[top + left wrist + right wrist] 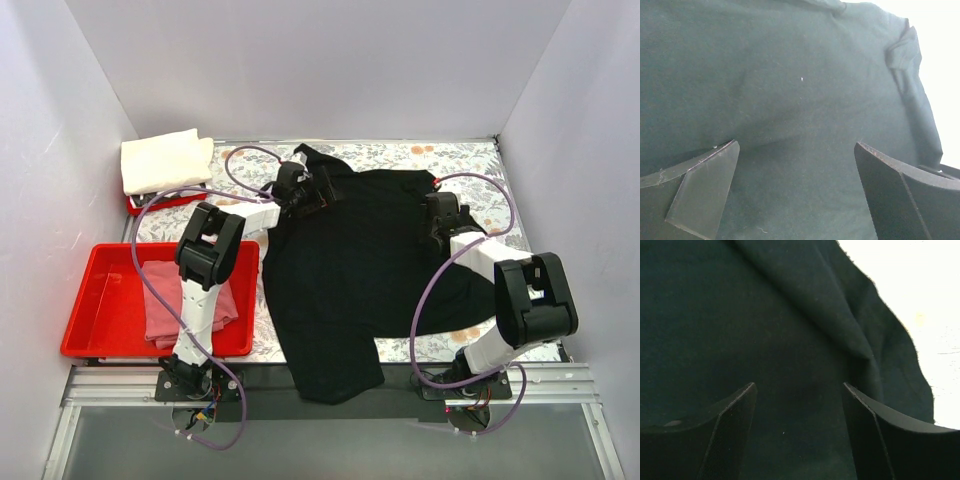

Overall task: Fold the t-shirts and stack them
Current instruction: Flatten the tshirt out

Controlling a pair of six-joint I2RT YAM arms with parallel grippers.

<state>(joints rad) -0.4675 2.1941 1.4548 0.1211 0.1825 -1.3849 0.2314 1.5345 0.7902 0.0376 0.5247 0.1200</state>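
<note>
Both left pincer (pixel 796 145) and right pincer (pixel 800 385) gape over the black t-shirt (pixel 350 270).

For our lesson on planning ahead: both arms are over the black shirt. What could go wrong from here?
The shirt reaches over the near edge of the table; a pull could drag it off. The right arm's cable loops over the shirt and may snag a fold. A sleeve is bunched and may crease.

The spread t-shirt (pixel 350 270) lies right of the near tray (pixel 100 290).
</note>
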